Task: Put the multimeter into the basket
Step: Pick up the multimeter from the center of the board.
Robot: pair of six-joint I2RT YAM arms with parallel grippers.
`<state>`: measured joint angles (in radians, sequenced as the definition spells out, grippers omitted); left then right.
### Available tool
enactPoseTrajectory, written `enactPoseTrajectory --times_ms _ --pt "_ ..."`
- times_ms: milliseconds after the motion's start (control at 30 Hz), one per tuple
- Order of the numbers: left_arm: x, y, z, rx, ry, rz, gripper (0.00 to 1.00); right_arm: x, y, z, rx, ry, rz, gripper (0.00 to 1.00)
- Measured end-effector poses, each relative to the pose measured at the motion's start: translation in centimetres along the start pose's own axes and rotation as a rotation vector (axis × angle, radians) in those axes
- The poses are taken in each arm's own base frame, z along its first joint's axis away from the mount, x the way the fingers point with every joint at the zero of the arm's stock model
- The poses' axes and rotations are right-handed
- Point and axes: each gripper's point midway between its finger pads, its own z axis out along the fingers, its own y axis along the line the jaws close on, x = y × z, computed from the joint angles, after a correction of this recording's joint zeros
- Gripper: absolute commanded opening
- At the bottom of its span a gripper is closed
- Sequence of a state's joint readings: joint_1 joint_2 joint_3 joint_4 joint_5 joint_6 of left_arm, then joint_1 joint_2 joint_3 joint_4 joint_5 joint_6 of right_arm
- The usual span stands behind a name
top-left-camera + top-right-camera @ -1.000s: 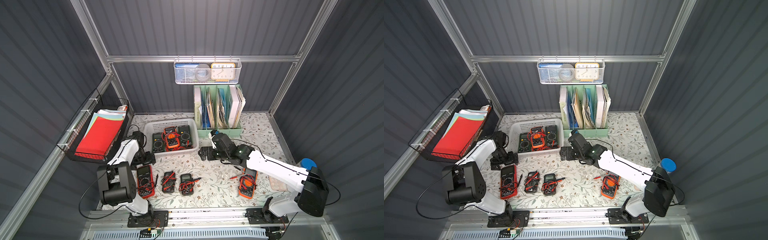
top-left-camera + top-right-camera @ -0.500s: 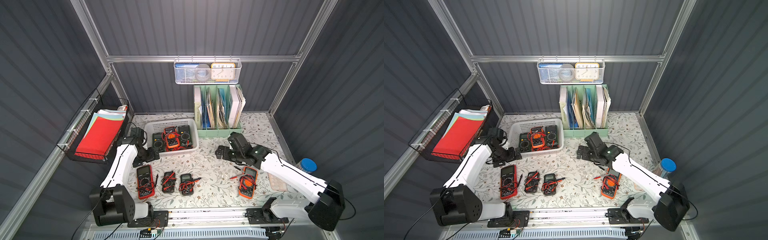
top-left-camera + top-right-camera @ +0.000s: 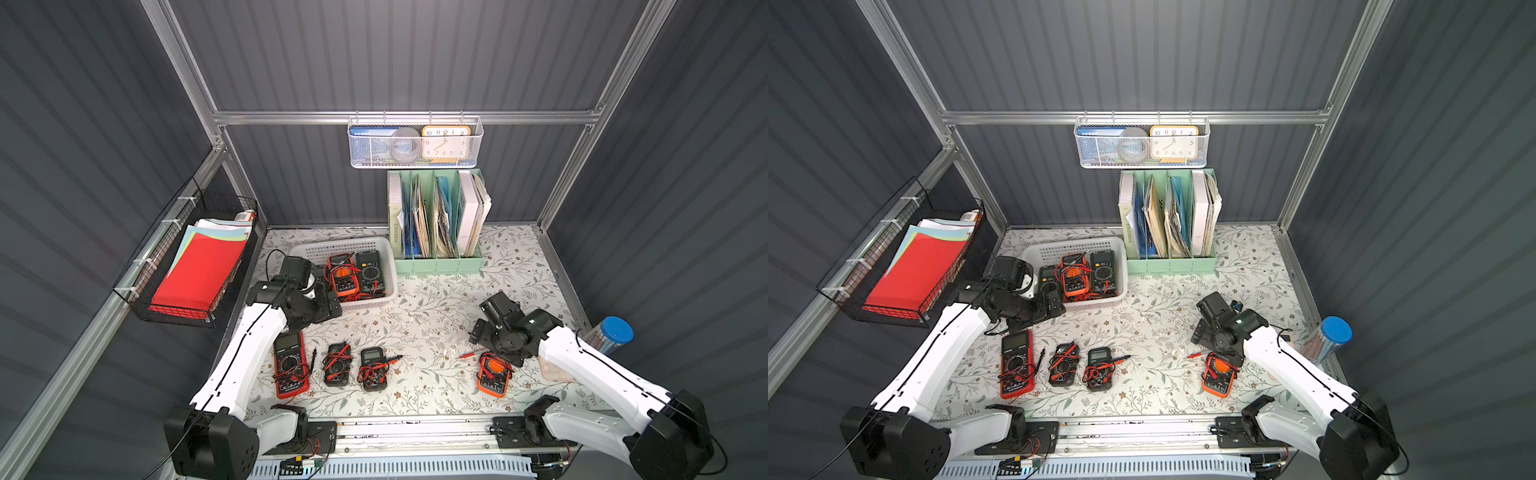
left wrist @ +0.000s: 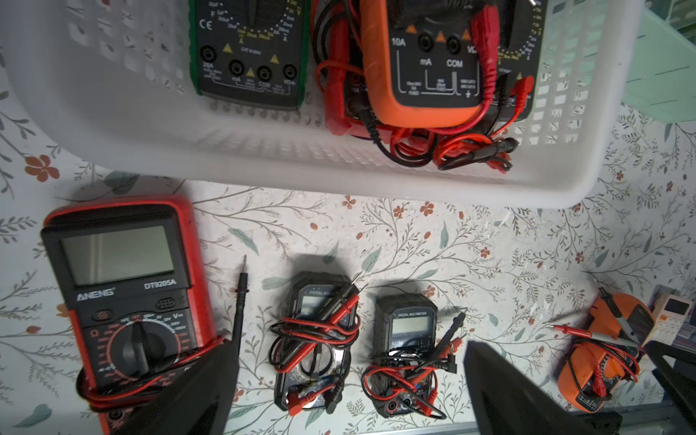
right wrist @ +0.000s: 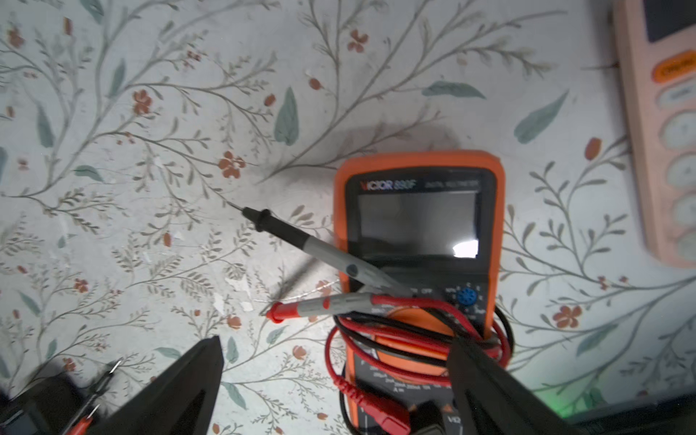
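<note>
Floral-covered table [image 3: 436, 307], seen in both top views. The white basket [image 3: 332, 248] sits on it at the back left, with the green file rack [image 3: 436, 264] standing just beside it on the right. In front of the basket there's a row: red multimeter [image 3: 289, 363], then two black multimeters [image 3: 337, 365] [image 3: 373, 369], all wrapped in their leads. Well off to the basket's front right lies the orange multimeter [image 3: 493, 374], and a pink remote [image 5: 663, 150] is just beyond it.

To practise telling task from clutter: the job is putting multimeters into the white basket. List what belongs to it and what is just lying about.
Job: white plastic basket; red multimeter, two black multimeters, orange multimeter, all on the table.
Lying about: green file rack, black wire basket of papers, mesh basket with clock, blue-capped tube.
</note>
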<state>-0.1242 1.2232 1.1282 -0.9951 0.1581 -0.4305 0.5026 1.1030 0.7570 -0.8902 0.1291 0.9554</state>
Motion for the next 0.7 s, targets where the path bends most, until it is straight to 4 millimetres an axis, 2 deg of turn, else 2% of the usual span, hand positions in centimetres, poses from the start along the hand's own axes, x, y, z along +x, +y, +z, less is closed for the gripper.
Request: enactPoseTrajectory --times_ms 133,400,700 --pt "0.4 -1.5 0.6 0.021 0.014 0.032 0.99 1.2 -1.7 0.6 0.043 0.026 0.036 0.99" --pt "1.7 -4.9 1.9 0.062 0.046 0.106 0.99 2.6 -3.5 1.9 0.085 0.058 0.075 0.99" --pt "1.8 -6.5 2.4 0.078 0.055 0.13 0.99 3.7 -3.4 3.9 0.118 0.124 0.079 0.99"
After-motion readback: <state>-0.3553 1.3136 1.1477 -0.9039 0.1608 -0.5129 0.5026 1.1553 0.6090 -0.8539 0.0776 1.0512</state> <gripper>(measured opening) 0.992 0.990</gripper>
